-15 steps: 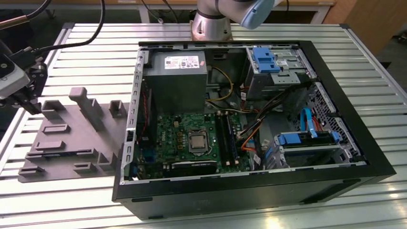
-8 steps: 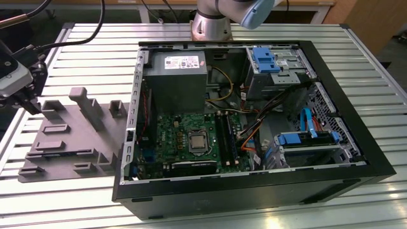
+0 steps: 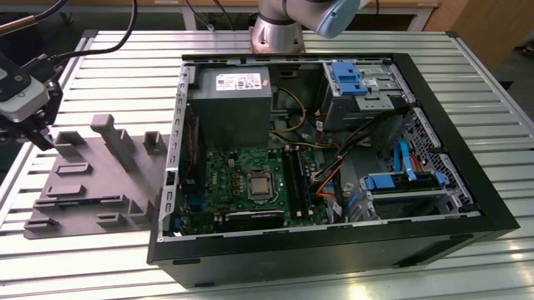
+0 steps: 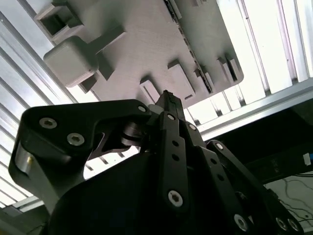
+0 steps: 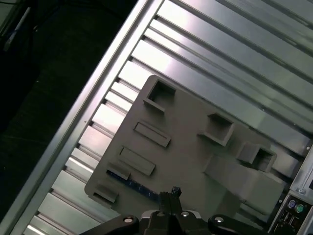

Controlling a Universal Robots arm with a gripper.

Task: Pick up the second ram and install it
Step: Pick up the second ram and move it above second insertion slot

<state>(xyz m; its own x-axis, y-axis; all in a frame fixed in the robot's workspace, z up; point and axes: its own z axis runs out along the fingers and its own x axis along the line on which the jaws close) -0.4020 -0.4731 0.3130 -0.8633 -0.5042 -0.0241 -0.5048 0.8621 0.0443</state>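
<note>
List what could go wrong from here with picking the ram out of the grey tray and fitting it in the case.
1. The gripper looks shut near the ram; lowered like that, it would likely strike the stick's edge rather than straddle it.
2. The ram lies low in the grey tray, flanked by raised blocks, so a small offset may hit the tray.
3. Orange cables run beside the memory slots and may snag.

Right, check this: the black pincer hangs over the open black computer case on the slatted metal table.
Not right. The black pincer hangs over the grey blocky plastic holder tray on the slatted metal table, as the exterior view shows.
</note>
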